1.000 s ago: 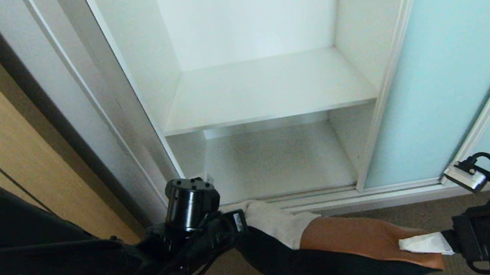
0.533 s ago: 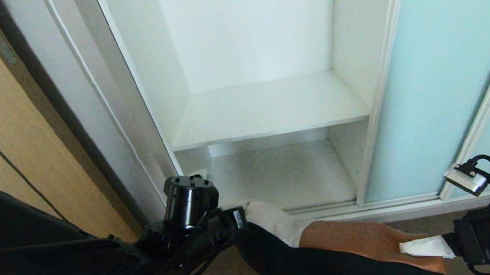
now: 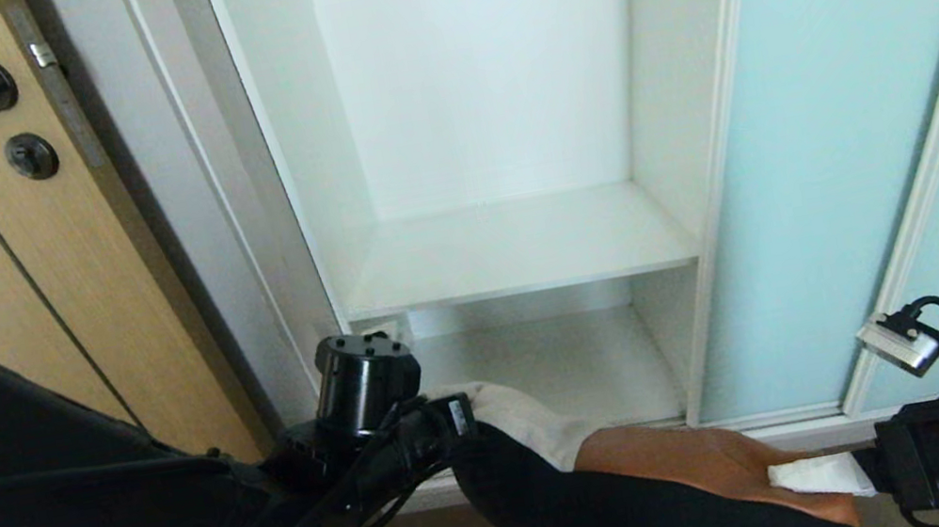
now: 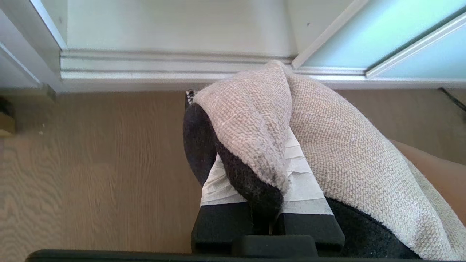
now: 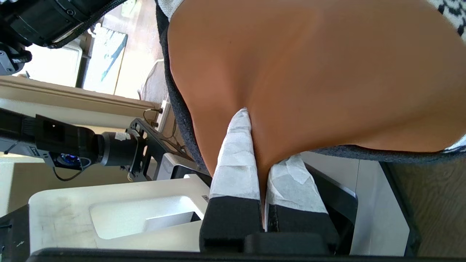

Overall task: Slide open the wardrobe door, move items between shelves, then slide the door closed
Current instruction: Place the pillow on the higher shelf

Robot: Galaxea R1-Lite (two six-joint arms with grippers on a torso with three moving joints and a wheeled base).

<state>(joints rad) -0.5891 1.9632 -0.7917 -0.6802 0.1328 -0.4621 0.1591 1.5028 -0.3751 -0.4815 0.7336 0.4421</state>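
I have the bundle (image 3: 623,495) slung between both pincers just outside the open wardrobe, door (image 3: 821,138) slid right. Left pincer (image 4: 267,203) clamps the knit end, right pincer (image 5: 260,171) the tan piece. Next, I judge: lift onto the shelf (image 3: 515,251). The wrist views show the pinches.

Blk/tan/wht items (image 3: 658,480) – aqua door (image 3: 824,99)

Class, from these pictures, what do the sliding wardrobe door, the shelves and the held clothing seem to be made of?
Sliding wardrobe door: probably frosted glass or acrylic, matte pale aqua, in a thin whitish frame.
Shelves: likely painted or laminated board, smooth flat white, thin edge.
Clothing bundle: coarse looped knit in cream and black; the tan piece looks smooth, perhaps faux leather.
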